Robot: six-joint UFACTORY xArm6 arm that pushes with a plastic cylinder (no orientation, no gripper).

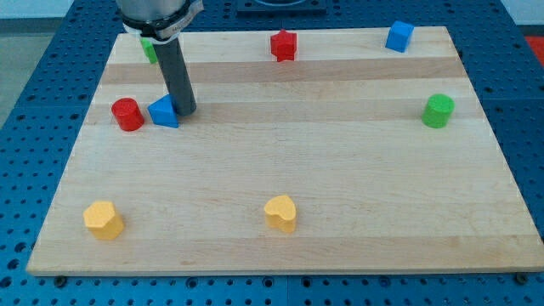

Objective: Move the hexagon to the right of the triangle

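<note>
Camera view: A light wooden board [280,161] with horizontal grain bands lies on a blue perforated table [51,76] that shows along every edge of the view. The arm carries no gripper; it ends in a dark rod, so nothing is grasped.

My tip [186,111] rests on the board, touching the right side of the blue triangle [164,112]. A red cylinder [127,114] stands just beside the triangle on the view's left.

The yellow hexagon [104,219] sits near the board's lower left corner, well apart from the triangle.

Other blocks:
- yellow heart [280,212], bottom centre
- red star [283,45], top centre
- blue cube [399,36], top right
- green cylinder [439,111], right edge
- green block [149,49], partly hidden behind the rod, shape not discernible
</note>
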